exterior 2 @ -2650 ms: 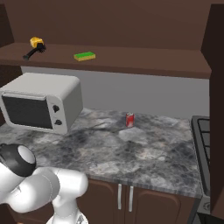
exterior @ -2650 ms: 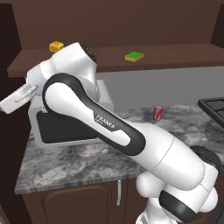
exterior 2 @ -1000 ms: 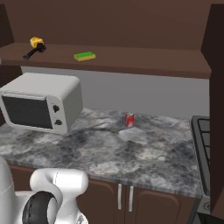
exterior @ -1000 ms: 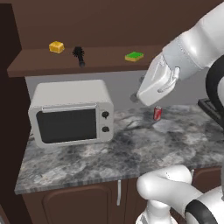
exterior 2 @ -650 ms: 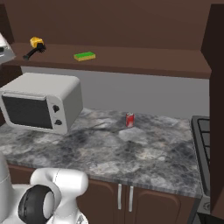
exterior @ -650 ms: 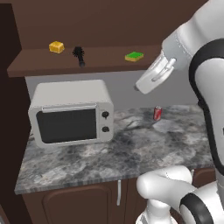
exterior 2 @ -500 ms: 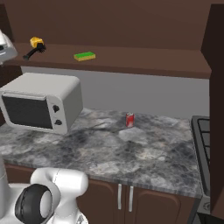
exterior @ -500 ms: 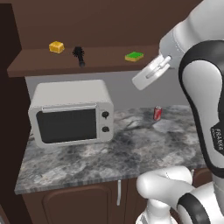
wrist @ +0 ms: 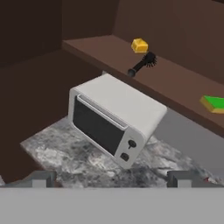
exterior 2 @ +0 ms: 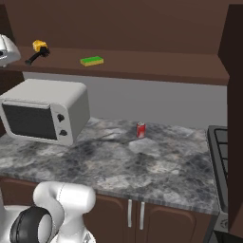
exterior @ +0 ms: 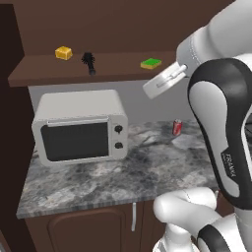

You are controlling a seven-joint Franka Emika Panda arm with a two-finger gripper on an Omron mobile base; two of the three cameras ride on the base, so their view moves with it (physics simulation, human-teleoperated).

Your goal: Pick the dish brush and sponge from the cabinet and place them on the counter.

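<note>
While my arm has swung up and across toward the shelf [exterior: 113, 74] since a moment ago, my gripper [wrist: 111, 177] stays spread wide, holding nothing. Sponge [exterior: 150, 63] and dish brush [exterior: 89, 62] sit unmoved on it, above the microwave [exterior: 81, 126] and counter [exterior 2: 156, 166].

You'll see the arm has swung up and across: 2.6 s back it lay folded low over the microwave [exterior: 78, 125], hiding most of it; now the microwave is fully exposed and the forearm stands tall at the right of the left base view. The hand's white body has climbed from counter [exterior: 123, 182] height to shelf level, now just right of and below the sponge [exterior: 151, 63]. In the right base view, part of it has entered at the upper left edge.
</note>
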